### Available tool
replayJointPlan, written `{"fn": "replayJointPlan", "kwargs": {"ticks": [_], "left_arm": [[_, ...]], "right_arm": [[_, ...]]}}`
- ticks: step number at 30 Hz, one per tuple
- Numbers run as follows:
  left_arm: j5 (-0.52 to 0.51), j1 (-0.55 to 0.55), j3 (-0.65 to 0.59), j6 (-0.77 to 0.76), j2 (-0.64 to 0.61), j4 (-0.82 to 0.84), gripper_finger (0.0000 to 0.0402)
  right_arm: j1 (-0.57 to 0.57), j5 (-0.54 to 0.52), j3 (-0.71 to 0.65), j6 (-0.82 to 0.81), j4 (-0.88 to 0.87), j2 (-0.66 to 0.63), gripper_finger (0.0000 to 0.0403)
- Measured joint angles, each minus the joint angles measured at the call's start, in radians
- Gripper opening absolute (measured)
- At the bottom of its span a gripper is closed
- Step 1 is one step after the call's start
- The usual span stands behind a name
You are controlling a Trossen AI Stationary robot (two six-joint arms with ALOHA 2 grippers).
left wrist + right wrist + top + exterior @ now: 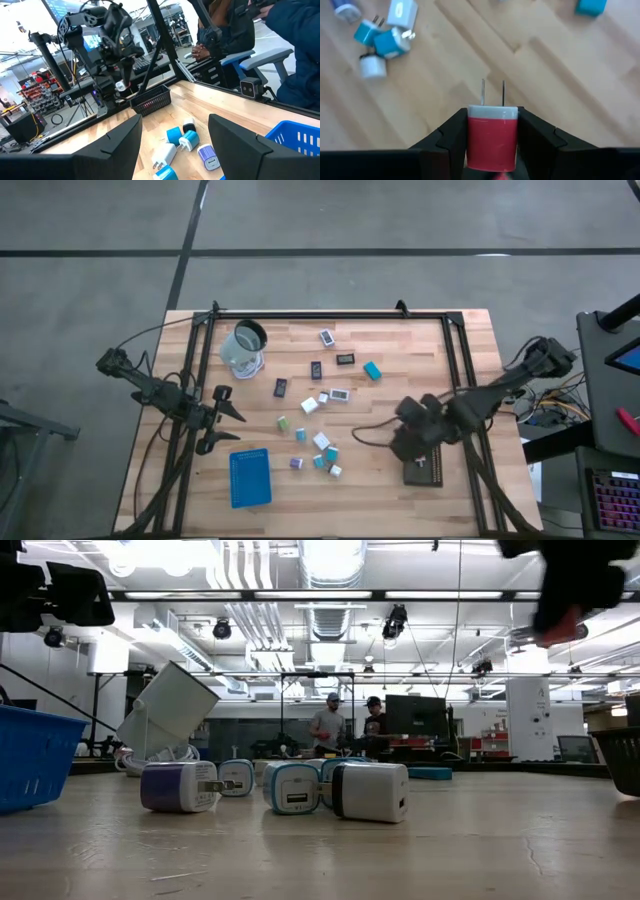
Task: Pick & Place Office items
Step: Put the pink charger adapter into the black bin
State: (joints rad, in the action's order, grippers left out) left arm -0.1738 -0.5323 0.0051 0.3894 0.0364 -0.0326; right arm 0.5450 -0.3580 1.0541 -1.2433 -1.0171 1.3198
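Note:
The office items are small plug-like blocks in white, teal and purple, and flat dark rectangles, scattered over the middle of the wooden table (315, 430). A red block with a grey end and two metal prongs (492, 137) sits in my right gripper (415, 442), which is shut on it above the table's right side, over a black tray (425, 470). My left gripper (225, 420) waits open at the table's left side, pointing level, with nothing between its fingers (125, 140). My right gripper pinches the red block by its two opposite sides (471, 135) between its two fingers (451, 137). The fingers slant down from above. The block's grey end and its prongs (493, 92) stick out past the fingertips, toward the table. The block is lifted clear of the table.
A blue tray (250, 477) lies at the near left. A clear round cup (245, 345) lies tipped at the far left. A black frame (330, 315) runs along the table's far edge and sides. People show in the room beyond (325, 725).

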Motion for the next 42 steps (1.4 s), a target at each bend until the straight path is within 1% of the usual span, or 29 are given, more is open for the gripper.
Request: {"fn": "replayJointPlan", "kwargs": {"ticks": [3,8,12,16,25,32,37,42], "left_arm": [[0.000,0.000,0.000,0.000,0.000,0.000,0.0234],[0.000,0.000,0.000,0.000,0.000,0.000,0.0234],[0.000,0.000,0.000,0.000,0.000,0.000,0.0234],[0.000,0.000,0.000,0.000,0.000,0.000,0.0234],[0.000,0.000,0.000,0.000,0.000,0.000,0.0234],[0.000,0.000,0.000,0.000,0.000,0.000,0.0234],[0.000,0.000,0.000,0.000,0.000,0.000,0.0234],[0.000,0.000,0.000,0.000,0.000,0.000,0.0234]], "right_arm": [[0.071,0.000,-0.055,-0.101,-0.001,-0.045,0.0141],[0.177,0.000,-0.152,-0.323,0.000,-0.086,0.0141],[0.237,0.000,-0.215,-0.472,0.024,-0.086,0.0141],[0.277,0.000,-0.271,-0.559,0.081,-0.069,0.0141],[0.289,-0.005,-0.314,-0.596,0.265,0.026,0.0141],[0.288,-0.006,-0.307,-0.683,0.274,0.119,0.0141],[0.288,-0.007,-0.307,-0.698,0.276,0.123,0.0147],[0.288,0.021,-0.308,-0.700,0.276,0.122,0.0169]]}}
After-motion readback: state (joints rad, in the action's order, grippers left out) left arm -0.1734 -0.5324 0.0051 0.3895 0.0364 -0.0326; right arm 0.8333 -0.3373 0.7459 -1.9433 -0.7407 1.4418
